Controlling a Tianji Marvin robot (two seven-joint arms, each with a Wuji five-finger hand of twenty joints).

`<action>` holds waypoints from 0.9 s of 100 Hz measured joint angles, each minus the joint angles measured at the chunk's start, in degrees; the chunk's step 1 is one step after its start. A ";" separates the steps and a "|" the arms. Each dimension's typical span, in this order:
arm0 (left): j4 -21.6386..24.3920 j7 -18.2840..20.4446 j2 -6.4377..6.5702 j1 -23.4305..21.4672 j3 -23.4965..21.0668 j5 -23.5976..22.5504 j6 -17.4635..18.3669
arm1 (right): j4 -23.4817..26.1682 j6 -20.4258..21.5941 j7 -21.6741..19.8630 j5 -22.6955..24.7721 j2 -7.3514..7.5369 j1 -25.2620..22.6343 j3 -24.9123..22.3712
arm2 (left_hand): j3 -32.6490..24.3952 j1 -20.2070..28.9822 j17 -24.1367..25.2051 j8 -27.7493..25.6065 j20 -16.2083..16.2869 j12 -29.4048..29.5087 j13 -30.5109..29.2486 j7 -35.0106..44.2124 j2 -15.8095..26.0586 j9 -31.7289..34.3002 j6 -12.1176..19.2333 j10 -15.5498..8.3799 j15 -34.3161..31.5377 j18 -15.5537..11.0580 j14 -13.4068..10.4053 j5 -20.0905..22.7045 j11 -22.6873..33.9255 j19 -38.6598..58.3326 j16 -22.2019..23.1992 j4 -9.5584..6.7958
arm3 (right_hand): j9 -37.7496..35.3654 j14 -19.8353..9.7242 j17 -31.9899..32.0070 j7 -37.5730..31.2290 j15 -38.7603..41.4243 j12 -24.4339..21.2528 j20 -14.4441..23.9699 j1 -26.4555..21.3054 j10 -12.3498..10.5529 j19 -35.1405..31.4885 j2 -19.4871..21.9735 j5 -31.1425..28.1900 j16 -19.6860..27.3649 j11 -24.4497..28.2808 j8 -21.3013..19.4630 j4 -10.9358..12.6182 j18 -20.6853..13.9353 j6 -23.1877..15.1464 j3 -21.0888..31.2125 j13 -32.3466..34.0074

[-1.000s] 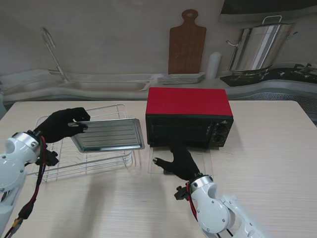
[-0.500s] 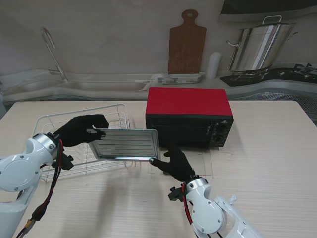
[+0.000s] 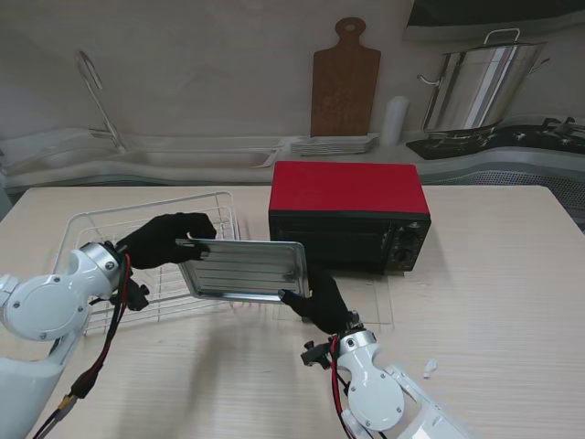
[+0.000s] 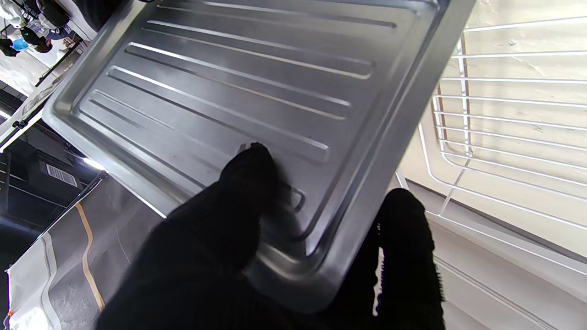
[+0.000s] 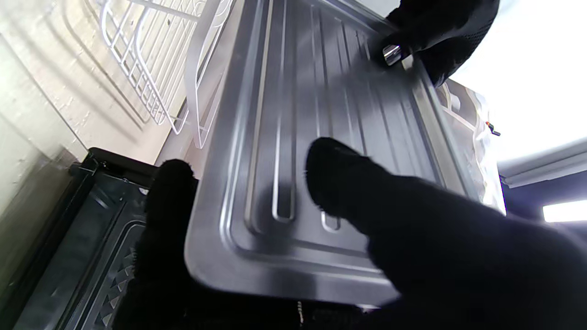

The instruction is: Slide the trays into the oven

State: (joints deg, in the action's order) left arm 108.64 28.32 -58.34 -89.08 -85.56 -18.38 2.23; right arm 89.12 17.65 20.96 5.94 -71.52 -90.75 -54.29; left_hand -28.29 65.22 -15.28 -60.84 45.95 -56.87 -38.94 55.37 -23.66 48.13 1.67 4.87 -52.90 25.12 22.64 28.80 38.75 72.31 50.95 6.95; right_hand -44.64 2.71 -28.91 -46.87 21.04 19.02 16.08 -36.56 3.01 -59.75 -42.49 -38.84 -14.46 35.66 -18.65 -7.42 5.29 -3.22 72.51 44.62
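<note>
Black-gloved, the left hand (image 3: pixel 163 240) is clamped on one short edge of the tray (image 3: pixel 243 268), thumb (image 4: pixel 247 174) pressed on the ribbed upper face and the other fingers (image 4: pixel 406 238) curled under the rim. From that hand the tray reaches out to the right, held off the table and tilted, with the white wire rack (image 3: pixel 110 274) beneath the hand and on its far side.

At the tray's opposite short edge is the right hand (image 3: pixel 322 302), also in a black glove. Its wrist view shows the thumb (image 5: pixel 339 174) resting on top of the tray and a finger (image 5: pixel 167 201) under the corner, so it is closing on that end. Just beyond this hand, farther from me, stands the red oven (image 3: pixel 348 215), with its glass door (image 3: pixel 379 302) lying open flat on the table beside the hand. The tray is outside the oven, in front of its left part, between the two hands.
</note>
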 measured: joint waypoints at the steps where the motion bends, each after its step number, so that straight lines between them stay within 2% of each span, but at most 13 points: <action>1: -0.05 0.01 0.00 0.04 0.05 0.02 0.00 | 0.00 0.04 -0.04 -0.03 0.00 0.00 0.00 | 0.00 0.00 0.00 0.00 0.00 0.00 0.00 0.00 0.00 0.00 0.00 0.00 0.00 0.00 0.00 0.00 0.00 0.00 0.00 0.00 | -0.96 0.08 -0.72 0.10 -0.25 -0.07 -0.05 -0.93 0.00 -0.09 0.00 -0.34 0.00 -0.41 0.51 -0.26 0.03 -0.17 0.00 0.64; 10: -0.43 0.14 0.00 0.43 0.44 0.26 0.00 | 0.00 0.51 -0.96 -0.97 0.01 0.00 -0.02 | 0.00 0.00 0.00 -0.01 0.00 0.00 0.00 0.00 0.00 0.00 0.00 0.00 0.00 0.01 0.01 0.00 0.03 0.00 0.01 0.00 | -6.97 0.84 -6.18 -0.46 -0.29 -0.54 -1.69 -6.59 0.01 -1.20 0.31 -4.89 0.19 -2.72 2.59 -1.95 0.63 -1.13 0.57 5.88; 19: -0.74 0.13 0.00 0.71 0.71 0.36 0.05 | 0.27 0.89 -2.98 -3.43 0.10 -0.12 -0.24 | 0.00 -0.01 0.09 -0.01 0.00 -0.02 0.00 0.00 -0.09 0.00 0.00 0.00 0.00 0.01 0.04 0.07 0.13 0.00 0.01 0.00 | -13.03 2.49 -10.66 2.86 0.80 -0.91 -12.40 -8.27 0.05 -7.14 -0.34 -8.53 0.28 -4.01 -1.28 -2.83 3.42 0.28 2.58 10.83; 25: -0.91 0.05 0.00 0.81 0.82 0.38 0.13 | 0.61 0.94 -3.50 -4.51 0.17 -0.28 -0.42 | 0.00 -0.01 0.59 -0.03 0.00 -0.02 0.03 -0.01 -0.25 0.00 0.00 0.00 0.67 0.01 0.04 0.47 0.15 0.00 0.01 0.00 | -15.75 4.17 -13.50 4.74 2.35 -1.71 -14.90 -8.61 0.98 -9.82 -0.50 -9.81 0.26 -4.13 -1.63 -2.89 5.23 1.41 3.20 13.61; 27: -0.96 0.04 -0.01 0.83 0.84 0.41 0.17 | 0.74 0.92 -3.51 -4.59 0.19 -0.35 -0.49 | 0.00 -0.01 0.93 -0.05 0.00 -0.02 0.05 -0.40 -0.28 0.00 0.00 0.02 1.10 0.01 0.04 0.54 0.15 0.00 -0.01 0.00 | -16.55 4.73 -14.49 5.21 3.42 -1.73 -15.36 -9.15 1.41 -10.76 -0.78 -10.29 0.23 -4.06 -1.63 -3.63 5.69 1.73 3.21 14.21; 37: -1.13 0.01 -0.02 0.91 0.93 0.74 0.32 | 1.55 0.35 -4.09 -5.63 0.31 -0.76 -0.89 | 0.00 0.01 3.05 0.94 -1.57 0.06 0.88 -1.01 -0.33 0.05 0.00 0.68 3.49 0.01 0.05 1.19 -1.86 0.00 -0.01 0.00 | -17.90 7.45 -18.95 7.88 8.02 -1.77 -15.50 -9.16 3.56 -14.42 -2.14 -13.18 -0.46 -3.61 -1.63 -4.71 8.59 2.84 3.73 17.34; 47: -1.30 0.35 0.00 0.96 0.92 1.14 0.73 | 2.45 -0.71 -5.39 -8.13 0.50 -1.18 -1.31 | -0.57 0.80 6.07 7.61 -4.41 -0.02 2.51 -2.72 -0.33 0.07 0.00 1.51 8.26 -0.30 -0.16 1.29 -9.36 -3.04 -0.73 0.00 | -18.03 9.00 -21.23 9.37 10.28 -1.83 -11.20 -9.17 4.77 -14.80 -3.23 -14.90 -0.69 -2.78 -2.31 -4.71 9.99 3.38 3.80 18.34; 53: -1.38 0.85 0.01 0.98 0.83 1.27 1.16 | 2.62 -1.28 -5.30 -7.94 0.53 -1.27 -1.37 | -2.58 0.81 8.25 13.16 -5.67 0.36 5.72 -5.37 -0.33 -0.69 -0.22 1.56 11.91 -1.04 -0.54 1.29 -14.07 -6.05 -3.28 0.00 | -18.05 9.46 -22.26 9.99 11.53 -1.83 -11.02 -9.19 4.79 -15.34 -3.33 -15.26 -0.96 -2.05 -2.60 -4.76 10.55 3.42 3.80 18.60; 57: -1.44 1.49 0.07 0.99 0.74 1.48 1.51 | 2.73 -1.76 -5.22 -7.94 0.53 -1.32 -1.43 | -4.42 0.11 9.92 17.38 -6.48 3.12 8.05 -8.78 -0.33 -4.32 -0.47 1.64 14.67 -1.66 -1.47 0.70 -16.11 -8.60 -7.08 -0.24 | -18.13 9.67 -22.71 10.44 12.21 -1.83 -10.58 -9.20 4.82 -15.49 -3.35 -15.74 -1.46 -1.14 -2.66 -5.52 10.70 3.43 4.03 19.09; 62: -1.51 2.74 0.18 1.05 0.55 2.01 1.84 | 3.07 -2.72 -5.24 -8.37 0.52 -1.43 -1.64 | -5.64 -2.92 11.80 21.62 -7.61 9.22 11.06 -12.11 1.11 -9.86 -1.75 2.27 18.98 -2.27 -2.34 -2.31 -15.91 -12.31 -11.03 -2.36 | -18.74 9.80 -23.04 10.63 12.84 -1.83 -10.57 -9.79 5.20 -15.98 -3.44 -16.76 -1.59 -0.52 -2.97 -5.62 10.80 3.43 4.08 19.22; 68: -1.59 4.25 0.36 1.17 0.24 2.76 2.19 | 3.59 -3.96 -5.64 -9.58 0.52 -1.57 -2.04 | -5.67 -6.99 13.97 25.63 -8.61 20.12 15.02 -16.63 3.94 -16.32 -2.83 2.30 23.64 -3.00 -3.29 -5.98 -15.37 -16.86 -14.01 -4.73 | -18.72 10.23 -23.23 10.69 12.91 -1.83 -10.57 -9.86 5.43 -16.06 -3.58 -17.54 -1.64 -0.31 -3.16 -5.98 11.19 3.45 4.13 19.22; 74: -1.65 4.76 0.56 1.30 -0.02 3.07 2.85 | 4.03 -4.94 -6.18 -10.63 0.53 -1.65 -2.46 | -5.38 -11.54 15.67 28.02 -9.51 24.81 17.86 -19.87 4.61 -20.06 -3.38 2.35 27.41 -3.25 -3.75 -8.65 -16.10 -20.76 -15.90 -4.86 | -18.73 10.41 -23.69 10.70 13.08 -1.83 -10.57 -9.86 5.44 -16.16 -3.73 -18.18 -2.10 0.21 -4.39 -6.01 11.26 3.45 4.38 19.25; 90: -1.67 4.61 0.70 1.45 -0.51 5.83 3.23 | 4.99 -6.90 -6.06 -11.74 0.50 -1.67 -2.98 | -1.72 -18.87 18.05 32.02 -10.56 28.65 22.86 -25.64 4.69 -27.26 -4.82 2.43 33.61 -4.45 -4.26 -14.19 -20.85 -28.40 -18.12 -4.87 | -18.76 10.97 -24.30 10.68 14.83 -1.83 -10.08 -9.86 5.44 -16.71 -3.95 -20.49 -2.33 0.91 -4.59 -6.13 12.31 3.45 4.70 19.86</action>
State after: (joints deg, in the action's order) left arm 106.97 32.93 -57.64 -87.63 -86.07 -12.55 5.46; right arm 94.11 10.75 14.90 -5.79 -71.02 -92.43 -57.26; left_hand -30.00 46.35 2.77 -28.81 35.39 -28.23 -16.08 29.73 -18.97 20.86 -3.15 7.30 -19.29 20.67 18.37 14.61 17.90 43.91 32.83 2.08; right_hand -63.40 13.68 -53.21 -36.20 35.87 17.19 6.00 -46.42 8.44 -76.46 -46.44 -59.33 -16.79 36.57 -23.24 -13.54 17.60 0.23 77.21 64.48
